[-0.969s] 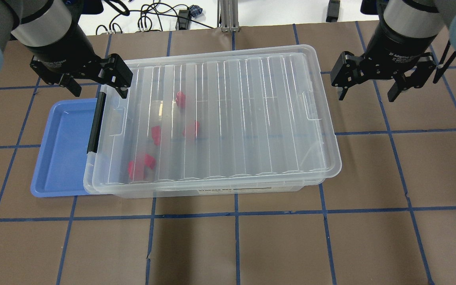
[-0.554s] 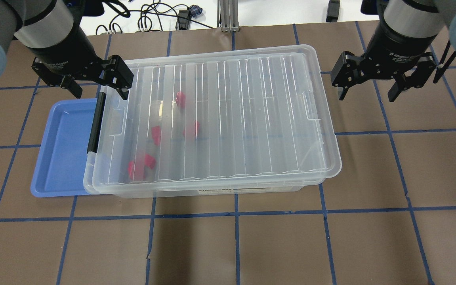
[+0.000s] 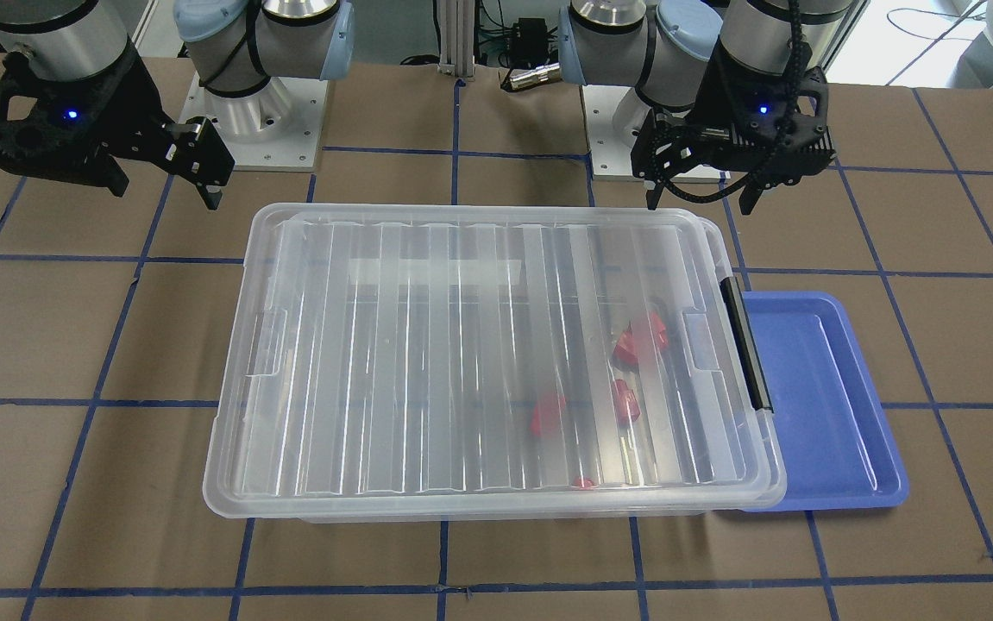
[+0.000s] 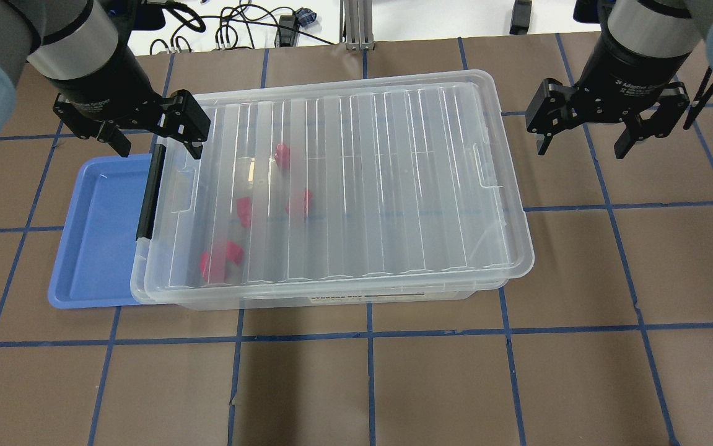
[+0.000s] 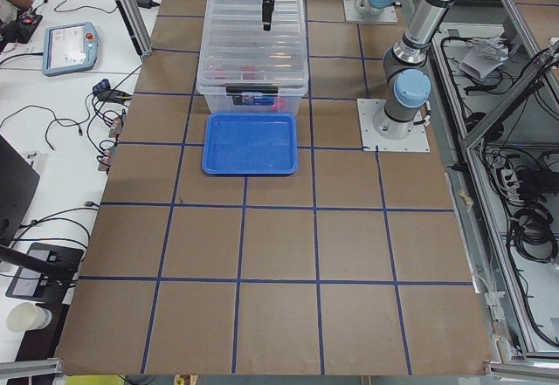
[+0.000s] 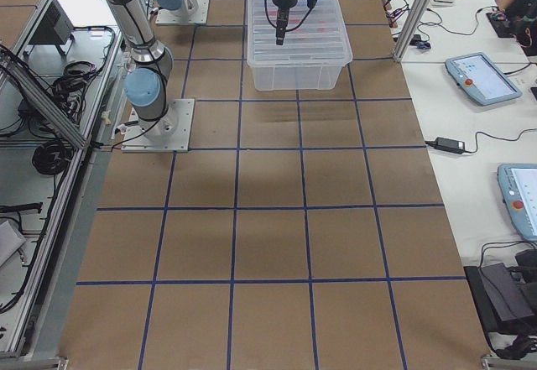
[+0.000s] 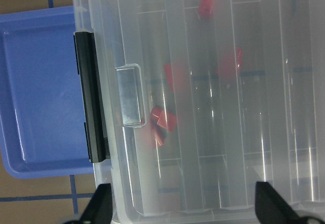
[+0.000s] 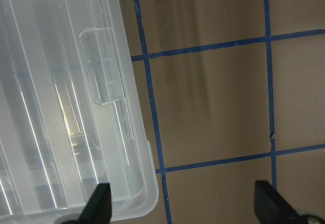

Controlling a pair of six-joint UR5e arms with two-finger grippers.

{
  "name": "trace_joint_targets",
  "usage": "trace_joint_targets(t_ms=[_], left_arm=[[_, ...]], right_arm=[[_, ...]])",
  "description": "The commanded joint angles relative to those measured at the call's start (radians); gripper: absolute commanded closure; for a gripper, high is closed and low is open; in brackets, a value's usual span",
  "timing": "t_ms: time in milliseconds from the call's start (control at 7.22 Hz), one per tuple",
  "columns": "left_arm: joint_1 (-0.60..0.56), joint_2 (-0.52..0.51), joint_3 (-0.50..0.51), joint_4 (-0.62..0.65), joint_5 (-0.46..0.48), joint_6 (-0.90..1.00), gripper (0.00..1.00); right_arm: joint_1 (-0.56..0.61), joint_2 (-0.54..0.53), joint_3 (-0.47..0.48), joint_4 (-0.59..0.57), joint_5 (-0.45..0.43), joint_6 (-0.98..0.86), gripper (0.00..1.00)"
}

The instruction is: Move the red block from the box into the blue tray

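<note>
One box (image 4: 393, 186), about five red blocks (image 4: 281, 153)

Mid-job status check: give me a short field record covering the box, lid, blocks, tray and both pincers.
box: on the table, lid on
lid: clear, ribbed, covering the whole box
handle: black bar on the box end facing the tray
red blocks: several, inside the box under the lid, toward the handle end
blue tray: empty, beside the handle end
left pincer: open, empty, above the handle end
right pincer: open, empty, above the table past the box's other end
</note>
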Motion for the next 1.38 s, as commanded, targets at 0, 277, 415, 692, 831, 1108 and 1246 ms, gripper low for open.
trace_joint_targets(t_ms=[0, 277, 415, 692, 831, 1108, 1246], left_arm=[[0.0, 0.001, -0.005, 0.001, -0.002, -0.003, 0.0], [0.0, 0.001, -0.007, 0.001, -0.002, -0.006, 0.0], [0.0, 0.002, -0.005, 0.001, 0.0, -0.006, 0.0], [0.0, 0.001, -0.004, 0.001, 0.0, -0.008, 0.0], [0.0, -0.002, 0.012, 0.001, -0.003, -0.008, 0.0], [-0.001, 0.004, -0.022, 0.033, 0.0, -0.008, 0.0], [-0.001, 0.007, -0.019, 0.039, 0.0, -0.008, 0.0]], right_arm=[[-0.005, 0.005, 0.012, -0.001, 0.001, 0.005, 0.0], [0.002, 0.091, 0.029, -0.161, 0.006, 0.002, 0.0], [0.003, 0.132, 0.029, -0.199, 0.009, 0.001, 0.0], [0.005, 0.209, 0.027, -0.204, 0.01, -0.009, 0.0], [0.006, 0.234, 0.029, -0.245, 0.012, -0.009, 0.0], [0.008, 0.257, 0.027, -0.259, 0.027, -0.013, 0.0], [0.008, 0.269, 0.027, -0.265, 0.07, -0.015, 0.0]])
